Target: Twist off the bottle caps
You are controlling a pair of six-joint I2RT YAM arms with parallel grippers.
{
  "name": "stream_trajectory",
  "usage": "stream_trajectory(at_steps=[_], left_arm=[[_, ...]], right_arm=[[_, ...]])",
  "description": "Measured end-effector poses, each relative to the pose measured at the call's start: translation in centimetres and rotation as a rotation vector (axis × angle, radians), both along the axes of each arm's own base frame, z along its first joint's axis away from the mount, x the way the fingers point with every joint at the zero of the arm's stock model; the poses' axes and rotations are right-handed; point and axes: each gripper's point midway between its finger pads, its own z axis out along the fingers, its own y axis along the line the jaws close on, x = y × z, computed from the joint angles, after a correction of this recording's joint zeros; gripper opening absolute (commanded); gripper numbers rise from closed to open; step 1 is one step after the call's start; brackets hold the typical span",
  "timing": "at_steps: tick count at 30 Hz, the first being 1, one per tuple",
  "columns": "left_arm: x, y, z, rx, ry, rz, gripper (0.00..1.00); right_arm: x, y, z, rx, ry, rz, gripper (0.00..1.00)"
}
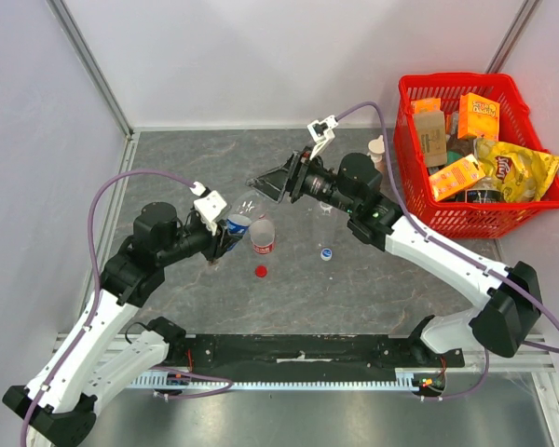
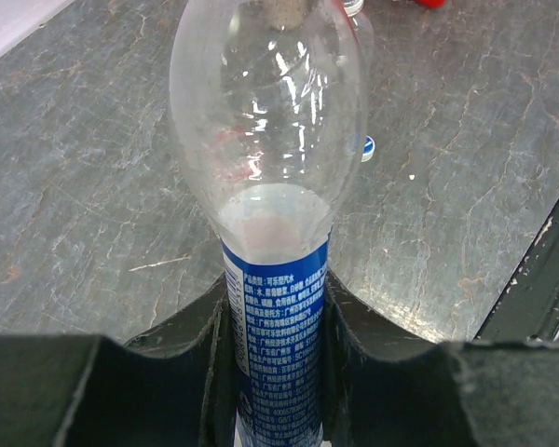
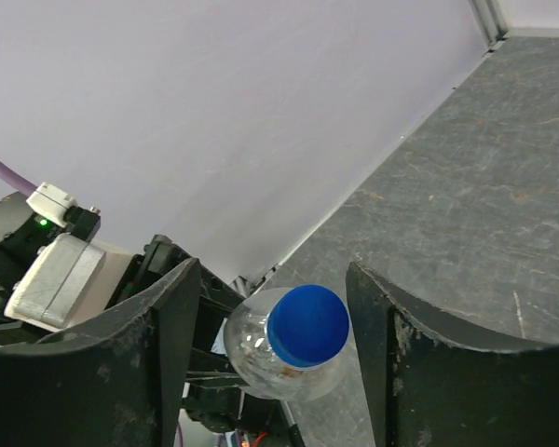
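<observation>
The left pincer [image 2: 275, 312] is clamped on the Pepsi bottle [image 2: 268, 177], its black fingers pressing either side of the blue printed label. The clear, bulbous, glossy body sticks out ahead over the grey marbled desk [image 2: 466, 186]. From the other end, the right pincer [image 3: 272, 272] stands spread wide. Its matte black fingers flank the smooth, round blue cap [image 3: 307, 324], which is on the bottle's neck, and a gap shows on each side, so it holds nothing. From above, a red-labelled bottle [image 1: 263, 236] stands just beside the held one. A loose red cap [image 1: 260, 272] lies flat on the desk nearby.
</observation>
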Motion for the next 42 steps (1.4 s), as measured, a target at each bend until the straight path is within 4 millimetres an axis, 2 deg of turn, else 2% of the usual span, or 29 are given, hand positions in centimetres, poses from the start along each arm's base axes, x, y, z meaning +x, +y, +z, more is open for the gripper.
stream_trajectory(at_steps=[7, 17, 23, 29, 31, 37, 42], left_arm=[[0.0, 0.0, 0.0, 0.004, -0.004, -0.002, 0.18], [-0.1, 0.1, 0.2, 0.0, -0.011, -0.002, 0.18], [-0.2, 0.2, 0.0, 0.005, -0.003, -0.002, 0.18], [-0.2, 0.1, -0.1, 0.007, 0.001, -0.003, 0.18], [-0.2, 0.2, -0.1, 0.007, 0.001, -0.003, 0.18], [-0.5, -0.1, 0.0, 0.0, 0.004, -0.022, 0.18], [-1.6, -1.0, 0.2, -0.025, 0.018, -0.096, 0.18]], right_arm=[[-0.1, 0.2, 0.2, 0.028, 0.021, 0.031, 0.66], [0.5, -0.2, -2.1, -0.002, 0.062, 0.015, 0.64], [0.4, -0.2, -2.0, 0.006, 0.06, 0.024, 0.41], [-0.1, -0.1, -1.8, 0.019, 0.063, 0.058, 0.07], [-0.2, -0.2, -1.7, 0.022, 0.064, 0.068, 0.0], [-0.5, -0.4, -1.5, 0.021, 0.039, 0.089, 0.0], [-1.6, -1.4, -0.5, 0.016, -0.032, 0.103, 0.0]])
